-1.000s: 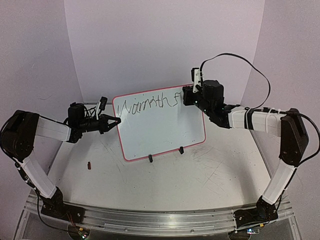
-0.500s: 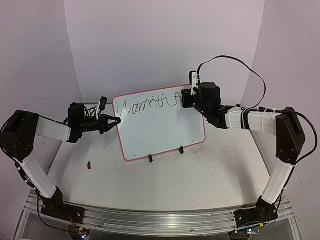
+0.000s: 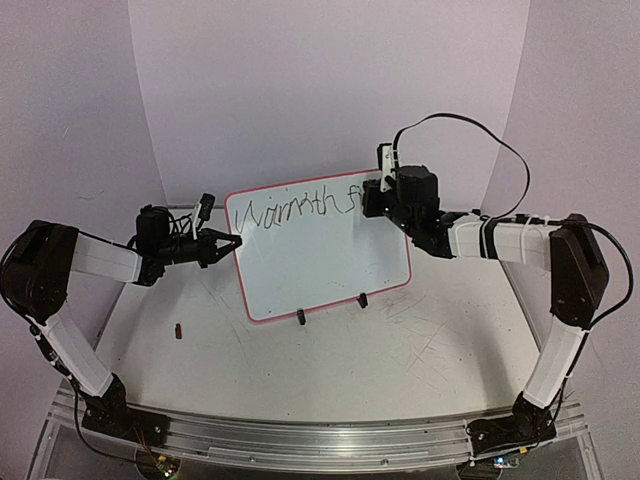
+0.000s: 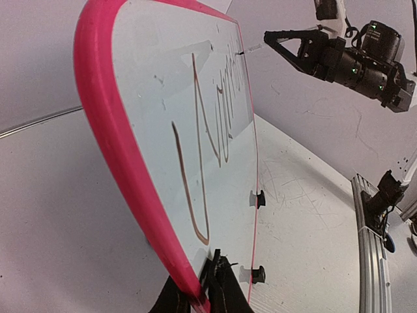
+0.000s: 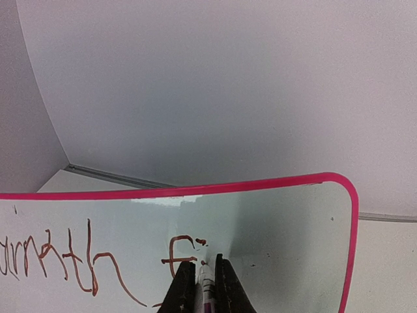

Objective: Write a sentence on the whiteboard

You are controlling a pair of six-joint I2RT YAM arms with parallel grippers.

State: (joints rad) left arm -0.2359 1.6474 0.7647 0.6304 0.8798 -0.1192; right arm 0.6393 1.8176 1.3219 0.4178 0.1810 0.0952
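Observation:
The whiteboard (image 3: 320, 255) with its pink-red frame stands tilted on two black clip feet (image 3: 300, 317) at mid table. The sentence (image 3: 295, 210) runs along its top and reads "Warmth f" plus an i dot. My left gripper (image 3: 234, 241) is shut on the board's left frame edge (image 4: 189, 287). My right gripper (image 3: 372, 196) is at the board's top right, shut on a marker (image 5: 206, 287) whose tip touches the board just right of the "f" (image 5: 176, 257). The board also shows in the left wrist view (image 4: 189, 130) and the right wrist view (image 5: 280, 241).
A small red object (image 3: 178, 329) lies on the scratched grey table (image 3: 400, 350) at the left front. A black cable (image 3: 470, 125) loops above the right arm. White walls curve behind. A metal rail (image 3: 300, 440) runs along the near edge.
The right gripper with the marker shifted slightly down and left, away from the board's top edge beside the "f". The left gripper and the board have stayed still.

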